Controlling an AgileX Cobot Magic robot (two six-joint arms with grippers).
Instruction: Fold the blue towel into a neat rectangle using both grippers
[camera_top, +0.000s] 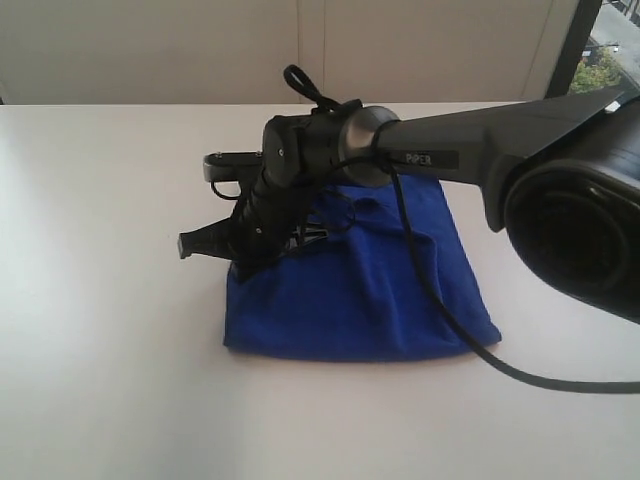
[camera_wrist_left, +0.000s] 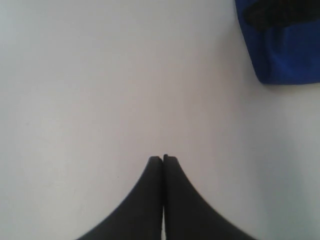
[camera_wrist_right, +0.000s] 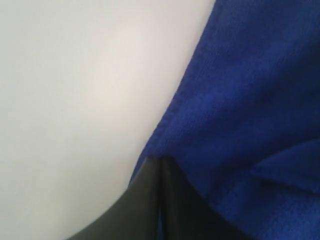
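White tabletop (camera_top: 100, 380); folded blue towel (camera_top: 370, 300), 12 o'clock edge hidden behind right arm (camera_top: 450, 150); right gripper (camera_wrist_right: 160, 161) closed at towel's 9 o'clock edge, hold unclear; left gripper (camera_wrist_left: 163, 158) closed on nothing.

My exterior camera sits raised at the near side of the tabletop (camera_top: 100, 330), looking down and across it toward the far wall (camera_top: 200, 50). The right arm (camera_top: 470, 140) passes close by the lens. The left wrist camera looks along its left tool (camera_wrist_left: 163, 159) at bare tabletop, catching only a corner of the blue towel (camera_wrist_left: 285, 55). The right wrist camera sits very near, with the right tool (camera_wrist_right: 159, 161) at the towel's edge. All three share towel and tabletop.
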